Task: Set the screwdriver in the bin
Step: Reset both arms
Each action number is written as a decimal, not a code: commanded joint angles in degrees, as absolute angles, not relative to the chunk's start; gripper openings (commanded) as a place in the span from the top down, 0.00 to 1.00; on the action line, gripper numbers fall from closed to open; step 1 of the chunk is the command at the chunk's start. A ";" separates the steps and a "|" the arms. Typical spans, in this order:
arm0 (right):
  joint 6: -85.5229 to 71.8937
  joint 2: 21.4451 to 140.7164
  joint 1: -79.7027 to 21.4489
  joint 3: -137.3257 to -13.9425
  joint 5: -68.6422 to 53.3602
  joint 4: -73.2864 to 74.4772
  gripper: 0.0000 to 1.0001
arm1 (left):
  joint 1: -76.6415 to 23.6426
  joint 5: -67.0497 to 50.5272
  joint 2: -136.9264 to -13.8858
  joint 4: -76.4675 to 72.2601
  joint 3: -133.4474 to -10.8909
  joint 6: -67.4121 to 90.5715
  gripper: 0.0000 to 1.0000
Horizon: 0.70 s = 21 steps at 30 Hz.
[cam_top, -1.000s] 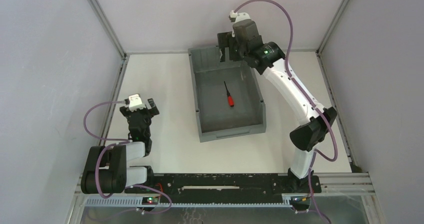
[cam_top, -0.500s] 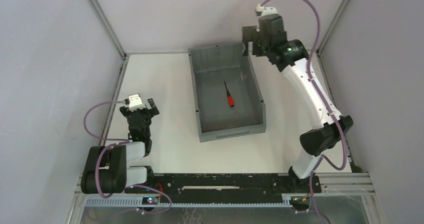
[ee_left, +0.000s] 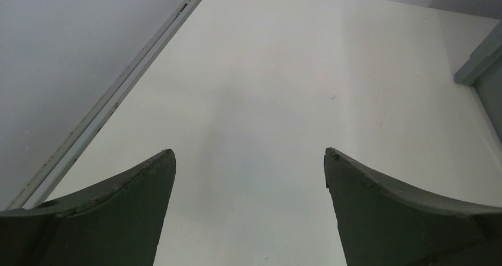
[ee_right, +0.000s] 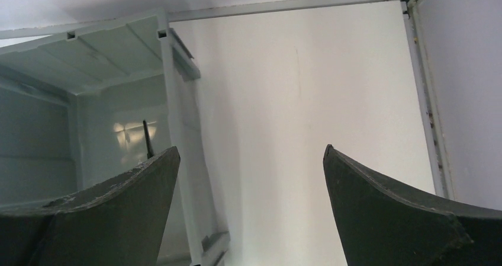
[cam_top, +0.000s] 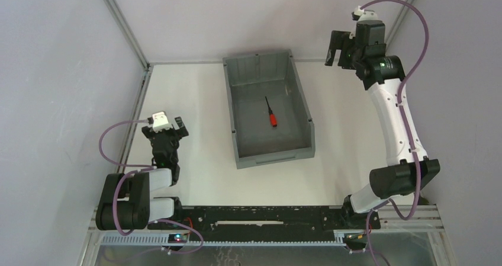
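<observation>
Near left corner of the table (cam_top: 195,100): left gripper (cam_top: 169,128) sits low by its base, jaws spread, nothing between them; its wrist view shows both fingers (ee_left: 118,212) over bare white tabletop, with only a grey sliver of the bin cut off at the right edge. Mid-table, closer to the far edge: the bin (cam_top: 231,112), long sides running near to far, lower lip toward the near edge. The screwdriver (cam_top: 270,114) lies flat on the bin floor, about central. Its long axis runs near-to-far with a slight lean; red handle toward the near edge, black shaft tip toward the far edge and a little left. Far right corner: right gripper (cam_top: 338,51), off the bin's far right corner and clear of it, jaws spread and empty. In its wrist view only the thin shaft (ee_right: 146,144) shows; the handle is hidden behind one finger (ee_right: 112,212).
</observation>
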<state>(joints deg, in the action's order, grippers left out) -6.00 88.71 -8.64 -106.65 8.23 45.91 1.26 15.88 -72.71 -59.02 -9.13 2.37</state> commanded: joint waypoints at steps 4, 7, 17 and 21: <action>-3.08 83.65 -5.29 -103.43 5.53 42.07 0.00 | 1.49 15.75 -72.24 -60.56 -11.14 1.32 0.00; -2.44 82.69 -4.40 -102.29 5.30 41.28 0.00 | 1.47 15.73 -72.24 -60.56 -11.06 1.31 0.00; -1.32 81.60 -2.02 -102.94 4.48 41.66 0.00 | 1.47 15.73 -72.24 -60.56 -11.11 1.29 0.00; -1.34 80.79 -1.80 -101.93 3.20 40.92 0.00 | 1.49 15.73 -72.20 -60.56 -11.12 1.32 0.00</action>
